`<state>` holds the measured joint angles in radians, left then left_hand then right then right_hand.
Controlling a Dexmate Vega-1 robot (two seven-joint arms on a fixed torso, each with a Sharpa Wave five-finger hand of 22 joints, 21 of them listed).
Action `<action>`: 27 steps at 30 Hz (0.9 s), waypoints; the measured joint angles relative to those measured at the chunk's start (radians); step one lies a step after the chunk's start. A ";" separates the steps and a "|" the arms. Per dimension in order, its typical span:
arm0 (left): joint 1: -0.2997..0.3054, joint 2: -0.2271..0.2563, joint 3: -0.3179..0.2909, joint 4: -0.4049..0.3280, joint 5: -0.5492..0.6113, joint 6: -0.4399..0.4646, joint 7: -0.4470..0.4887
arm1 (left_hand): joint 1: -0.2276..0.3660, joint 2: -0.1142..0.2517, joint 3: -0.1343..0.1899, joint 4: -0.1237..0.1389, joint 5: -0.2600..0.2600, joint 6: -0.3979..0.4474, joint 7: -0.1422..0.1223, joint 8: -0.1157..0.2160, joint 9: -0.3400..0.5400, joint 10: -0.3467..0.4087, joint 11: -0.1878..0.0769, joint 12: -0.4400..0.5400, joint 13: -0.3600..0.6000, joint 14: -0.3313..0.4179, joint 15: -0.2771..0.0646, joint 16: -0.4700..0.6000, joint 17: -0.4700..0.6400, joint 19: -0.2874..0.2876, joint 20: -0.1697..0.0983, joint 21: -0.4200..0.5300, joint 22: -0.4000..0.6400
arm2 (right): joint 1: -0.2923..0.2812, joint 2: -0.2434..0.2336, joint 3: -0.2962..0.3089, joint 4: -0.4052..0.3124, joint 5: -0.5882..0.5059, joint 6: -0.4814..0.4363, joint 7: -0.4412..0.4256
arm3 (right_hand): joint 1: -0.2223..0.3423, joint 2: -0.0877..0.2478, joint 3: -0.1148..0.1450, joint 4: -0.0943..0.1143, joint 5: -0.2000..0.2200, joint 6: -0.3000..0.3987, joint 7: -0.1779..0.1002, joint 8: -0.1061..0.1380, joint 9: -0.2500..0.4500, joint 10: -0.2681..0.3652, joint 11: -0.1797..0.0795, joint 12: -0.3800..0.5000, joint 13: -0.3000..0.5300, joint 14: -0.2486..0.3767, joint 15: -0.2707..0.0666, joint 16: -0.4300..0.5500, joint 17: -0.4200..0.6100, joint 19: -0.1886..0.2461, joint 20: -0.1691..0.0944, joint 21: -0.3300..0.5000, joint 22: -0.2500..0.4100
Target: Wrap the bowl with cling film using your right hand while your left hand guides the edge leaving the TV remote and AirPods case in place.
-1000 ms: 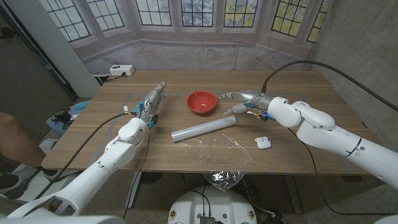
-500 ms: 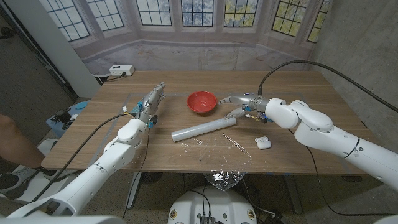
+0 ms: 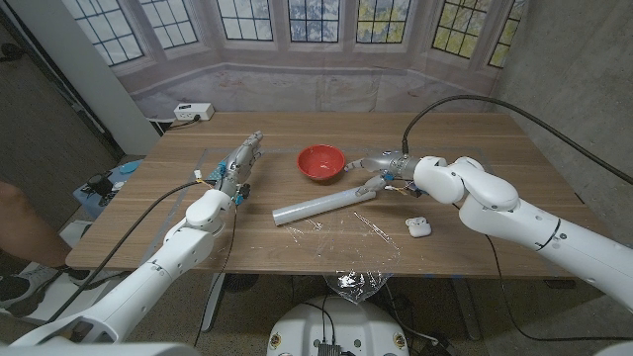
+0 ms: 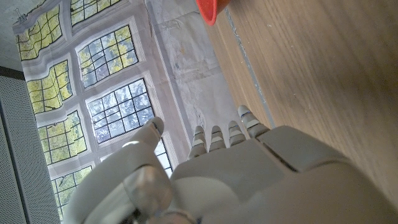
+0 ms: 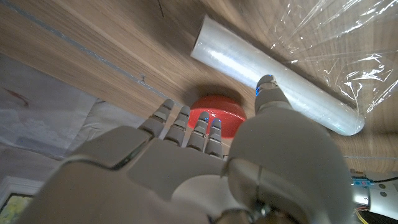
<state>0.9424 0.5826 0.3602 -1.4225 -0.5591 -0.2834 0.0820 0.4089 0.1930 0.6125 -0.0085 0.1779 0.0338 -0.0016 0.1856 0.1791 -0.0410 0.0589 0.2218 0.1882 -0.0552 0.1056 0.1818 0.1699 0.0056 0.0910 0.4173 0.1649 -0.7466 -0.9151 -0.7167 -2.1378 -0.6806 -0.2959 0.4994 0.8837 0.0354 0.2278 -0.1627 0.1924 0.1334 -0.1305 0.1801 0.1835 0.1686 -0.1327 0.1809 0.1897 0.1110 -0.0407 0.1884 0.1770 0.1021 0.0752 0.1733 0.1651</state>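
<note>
A red bowl (image 3: 321, 162) stands at the table's middle back. In front of it lies a cling film roll (image 3: 324, 205), with a loose sheet of film (image 3: 351, 242) spread toward the front edge. My right hand (image 3: 370, 171) hovers with fingers spread between the bowl and the roll's right end, holding nothing. The right wrist view shows its thumb over the roll (image 5: 280, 84), with the bowl (image 5: 217, 115) beyond the fingertips. My left hand (image 3: 240, 160) stays left of the bowl, fingers straight and empty. The white AirPods case (image 3: 418, 227) lies right of the film.
A white power strip (image 3: 193, 112) sits at the back left corner. Crumpled film (image 3: 358, 282) hangs over the front edge. A person's limb (image 3: 20, 222) shows at the picture's left edge. The bowl's rim (image 4: 211, 9) shows in the left wrist view.
My right hand has come down slightly between the bowl and the roll's right end. The left hand, bowl, roll and case have not moved.
</note>
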 measured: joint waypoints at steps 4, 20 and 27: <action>0.000 0.000 0.000 0.000 0.001 0.004 0.000 | 0.003 0.003 0.001 -0.001 0.000 0.000 0.000 0.000 0.000 0.000 0.000 0.000 0.000 0.004 0.004 0.000 0.000 0.000 0.000 -0.007 0.000 | 0.009 0.008 -0.010 0.004 0.000 0.000 0.000 | 0.005 -0.005 0.000 0.000 0.004 0.000 0.000 0.000 0.000 -0.005 -0.006 0.000 0.000 0.000 0.000 0.000 0.000 -0.019 0.005 0.000 0.000; -0.019 -0.013 0.018 0.015 0.008 0.023 0.003 | 0.007 -0.001 0.004 -0.004 0.000 0.005 0.005 0.000 0.000 0.000 0.000 0.000 0.000 0.003 0.003 0.000 0.000 0.000 0.000 -0.015 0.000 | 0.033 0.036 -0.036 0.036 -0.114 0.030 0.082 | 0.031 -0.031 0.004 -0.004 0.008 0.078 -0.012 0.031 0.000 0.046 -0.031 0.016 0.000 0.059 0.004 0.012 -0.005 -0.041 0.009 0.004 0.000; -0.032 -0.019 0.024 0.028 0.010 0.029 0.002 | 0.007 -0.001 0.008 0.000 0.000 0.005 0.005 0.000 0.000 0.000 0.000 0.000 0.000 0.003 0.003 0.000 0.000 0.000 0.000 -0.015 0.000 | 0.037 0.049 -0.043 0.055 -0.145 0.044 0.087 | 0.036 -0.036 0.007 -0.001 0.008 0.101 -0.014 0.033 0.000 0.065 -0.029 0.016 0.000 0.084 0.005 0.012 -0.005 -0.031 0.000 0.012 0.000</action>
<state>0.9100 0.5633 0.3841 -1.3941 -0.5494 -0.2544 0.0839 0.4163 0.1922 0.6207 -0.0082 0.1779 0.0392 0.0037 0.1856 0.1790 -0.0411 0.0589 0.2219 0.1881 -0.0518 0.1090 0.1818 0.1698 0.0054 0.0910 0.4027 0.1649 -0.7098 -0.8660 -0.7592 -2.0832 -0.8254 -0.2514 0.5864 0.9200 -0.0010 0.2348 -0.1641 0.2001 0.2345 -0.1443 0.2135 0.1835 0.2336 -0.1613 0.1965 0.1898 0.1954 -0.0358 0.2007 0.1721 0.0709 0.0747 0.1858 0.1651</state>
